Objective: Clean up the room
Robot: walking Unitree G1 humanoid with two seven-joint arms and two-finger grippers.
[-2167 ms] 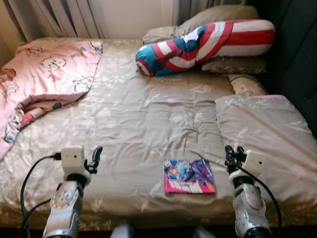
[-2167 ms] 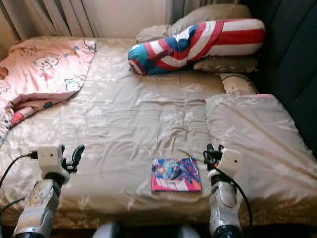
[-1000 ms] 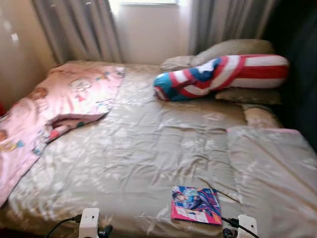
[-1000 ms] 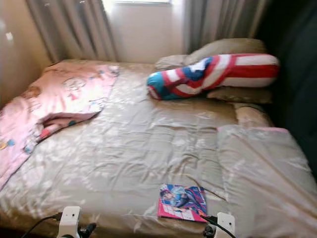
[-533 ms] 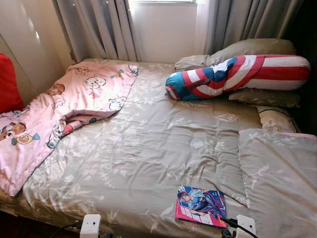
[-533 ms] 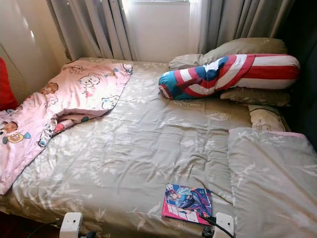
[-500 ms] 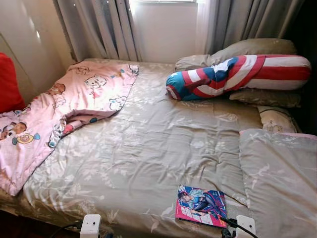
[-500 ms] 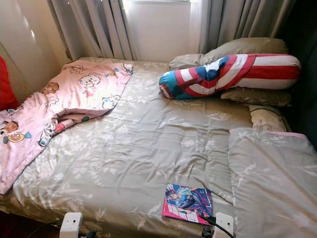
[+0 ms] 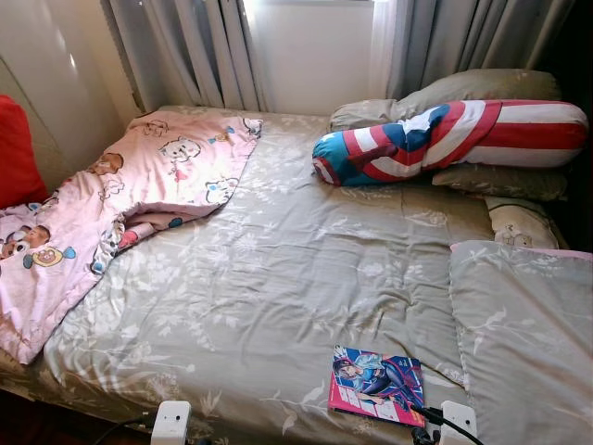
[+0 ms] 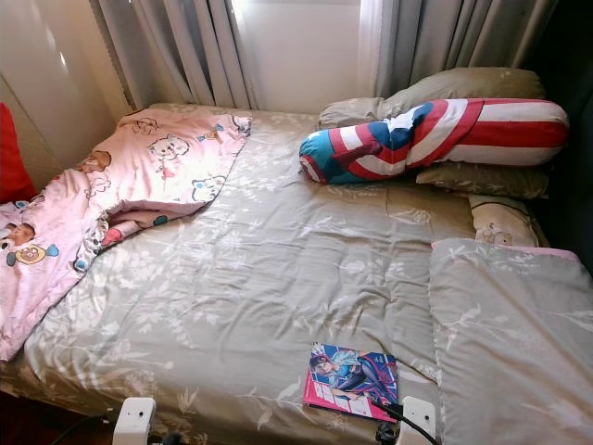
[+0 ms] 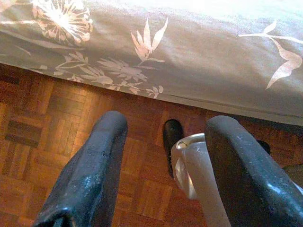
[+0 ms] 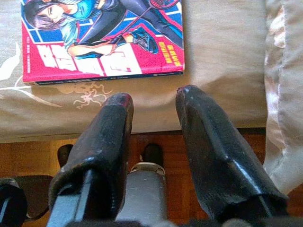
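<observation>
Pink blanket (image 9: 120, 199) drapes the bed's (image 9: 278, 278) left side. Left tool (image 11: 163, 179), fingers apart, hangs over the floor (image 11: 42, 137). The book (image 9: 377, 384) lies near the bed's front edge; right tool (image 12: 154, 156), fingers apart, empty, just before it.

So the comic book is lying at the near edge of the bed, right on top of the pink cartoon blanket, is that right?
Not quite. The comic book does lie at the near edge of the bed, but on the grey flowered cover, not the pink cartoon blanket, which sits far off at the bed's left side. The left eye view shows it.
</observation>
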